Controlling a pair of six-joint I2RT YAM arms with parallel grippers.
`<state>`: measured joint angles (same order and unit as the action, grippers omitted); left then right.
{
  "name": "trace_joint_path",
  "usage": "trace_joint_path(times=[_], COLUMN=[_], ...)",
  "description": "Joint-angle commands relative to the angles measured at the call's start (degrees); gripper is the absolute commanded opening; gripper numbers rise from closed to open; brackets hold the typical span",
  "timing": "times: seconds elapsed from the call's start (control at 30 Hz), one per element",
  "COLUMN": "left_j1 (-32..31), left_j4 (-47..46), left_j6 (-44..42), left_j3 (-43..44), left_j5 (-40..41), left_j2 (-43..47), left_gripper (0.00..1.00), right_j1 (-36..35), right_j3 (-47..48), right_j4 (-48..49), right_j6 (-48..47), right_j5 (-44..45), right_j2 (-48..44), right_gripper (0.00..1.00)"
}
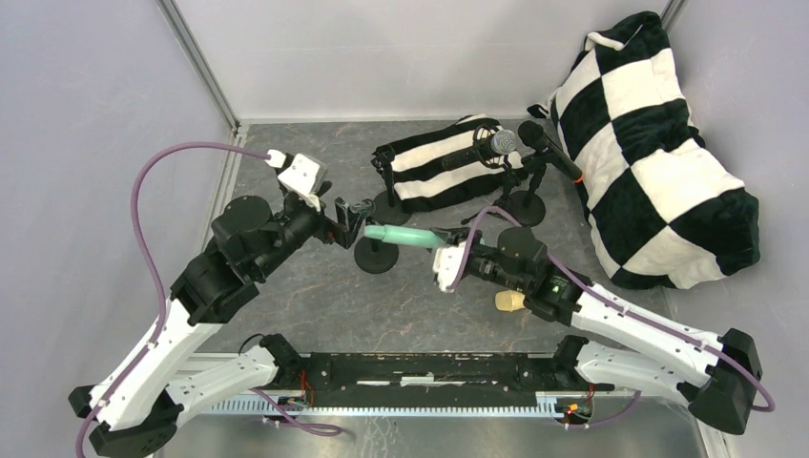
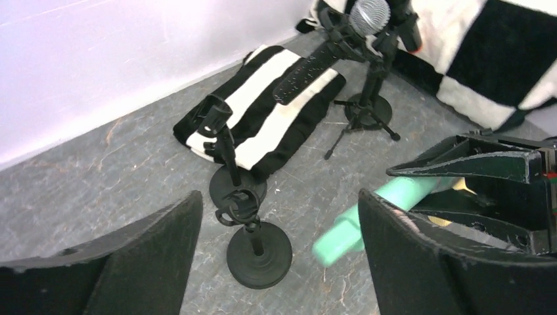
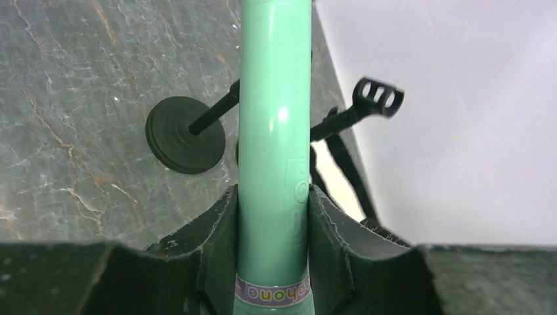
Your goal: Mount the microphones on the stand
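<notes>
Your right pincer (image 3: 272,213): clamped on the mint green microphone (image 1: 405,235), which is held level above a round-based stand (image 1: 376,256).
Your left pincer (image 1: 349,221): jaws wide, just beside that microphone's end.
Cream-yellow microphone (image 1: 508,302): on the surface (image 1: 315,305), under your right arm (image 1: 620,320).
Silver-mesh microphone (image 1: 488,149), orange-ringed microphone (image 1: 551,151): on rear stands.

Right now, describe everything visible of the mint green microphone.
The mint green microphone is a smooth, glossy, plastic-looking tube with a raised mark on its side and a printed band near the grip. The right pincer is clamped on it, one finger on each side, holding it roughly level in the air. Its free end points toward the open left pincer; whether they touch is unclear. Its head is out of sight.
</notes>
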<state>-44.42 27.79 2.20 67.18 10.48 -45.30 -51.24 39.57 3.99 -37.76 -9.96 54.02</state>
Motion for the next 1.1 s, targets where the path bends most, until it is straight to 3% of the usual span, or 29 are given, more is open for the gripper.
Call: trace_joint_path(times=[0.0, 0.17, 0.57, 1.07], left_j1=[0.13, 0.13, 0.04, -0.05], left_j4=[5.62, 10.64, 17.91, 18.0], left_j6=[-7.73, -10.64, -14.34, -13.54], left_j3=[3.93, 6.63, 6.7, 6.84], left_j5=[-8.42, -19.01, -34.52, -34.78], left_j2=[-2.64, -5.91, -11.53, -16.68], left_gripper=[0.89, 0.85, 0.87, 0.82], right_j1=[-6.27, -11.57, -12.68, -13.06], right_j3=[2.18, -0.84, -0.63, 4.84], right_j4=[-0.04, 1.86, 4.45, 6.07], right_j6=[-17.26, -33.09, -44.86, -49.79], right_j5=[10.21, 11.52, 8.17, 4.56], right_j2=[0.69, -0.39, -1.94, 1.43], right_gripper=[0.04, 0.0, 0.0, 0.01])
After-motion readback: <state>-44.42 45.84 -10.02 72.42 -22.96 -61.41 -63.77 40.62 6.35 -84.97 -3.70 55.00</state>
